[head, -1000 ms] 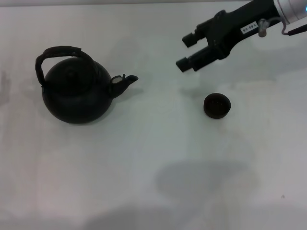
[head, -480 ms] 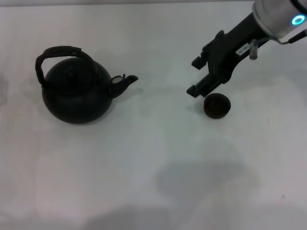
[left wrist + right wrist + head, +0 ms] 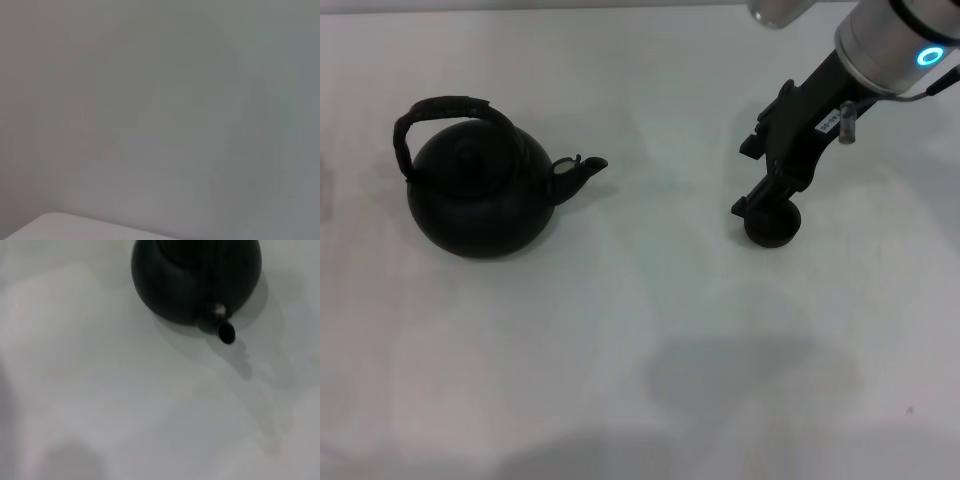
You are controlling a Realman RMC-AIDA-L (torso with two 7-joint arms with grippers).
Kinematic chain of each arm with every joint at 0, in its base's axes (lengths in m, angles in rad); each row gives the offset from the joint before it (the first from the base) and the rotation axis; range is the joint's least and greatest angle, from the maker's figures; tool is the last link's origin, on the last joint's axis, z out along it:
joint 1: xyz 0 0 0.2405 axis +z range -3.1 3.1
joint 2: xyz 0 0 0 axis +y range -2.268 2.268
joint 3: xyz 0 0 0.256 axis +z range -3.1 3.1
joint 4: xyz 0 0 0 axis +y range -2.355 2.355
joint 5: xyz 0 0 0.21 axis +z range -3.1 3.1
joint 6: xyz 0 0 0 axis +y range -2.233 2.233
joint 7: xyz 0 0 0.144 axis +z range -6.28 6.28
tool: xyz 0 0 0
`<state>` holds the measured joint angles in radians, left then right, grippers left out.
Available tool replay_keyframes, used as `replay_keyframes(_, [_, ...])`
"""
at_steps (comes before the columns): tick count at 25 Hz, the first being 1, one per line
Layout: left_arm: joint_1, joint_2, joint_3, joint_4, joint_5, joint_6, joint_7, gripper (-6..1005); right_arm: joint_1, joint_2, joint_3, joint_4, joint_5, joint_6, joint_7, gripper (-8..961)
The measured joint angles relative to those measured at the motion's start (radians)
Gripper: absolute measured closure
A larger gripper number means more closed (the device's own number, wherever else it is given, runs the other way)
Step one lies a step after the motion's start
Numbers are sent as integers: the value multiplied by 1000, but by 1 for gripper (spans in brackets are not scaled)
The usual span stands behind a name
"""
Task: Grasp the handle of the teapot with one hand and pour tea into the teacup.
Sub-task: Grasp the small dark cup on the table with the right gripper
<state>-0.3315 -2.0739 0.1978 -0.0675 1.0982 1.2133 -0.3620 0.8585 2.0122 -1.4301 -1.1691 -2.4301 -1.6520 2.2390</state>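
The matte-black teapot (image 3: 475, 195) stands at the left of the table, its spout (image 3: 582, 170) pointing right and its arched handle (image 3: 445, 108) upright over the lid. The small dark teacup (image 3: 775, 230) sits at the right. My right gripper (image 3: 745, 180) hangs open right above the teacup's far-left rim, and its lower finger (image 3: 742, 208) covers part of the cup. In the right wrist view the teapot (image 3: 196, 275) and its spout (image 3: 225, 332) show farther off. My left gripper is out of view.
A plain white table (image 3: 640, 350) carries only the teapot and the cup. Broad bare surface lies between them and toward the front edge. The left wrist view holds only blank grey surface (image 3: 160, 120) and a white edge at the bottom left.
My right gripper has swung down and to the right, from above and left of the teacup to directly over its rim. The teapot and the cup have not moved.
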Motion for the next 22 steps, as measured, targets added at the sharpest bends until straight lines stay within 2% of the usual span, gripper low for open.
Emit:
replay_keyframes(12, [0, 0, -2, 0, -3, 0, 0, 318, -12, 7, -156, 64, -57, 117, 34, 140])
replay_keyframes(22, [0, 0, -2, 0, -1, 0, -13, 317, -25, 10, -167, 101, -65, 164, 43, 137])
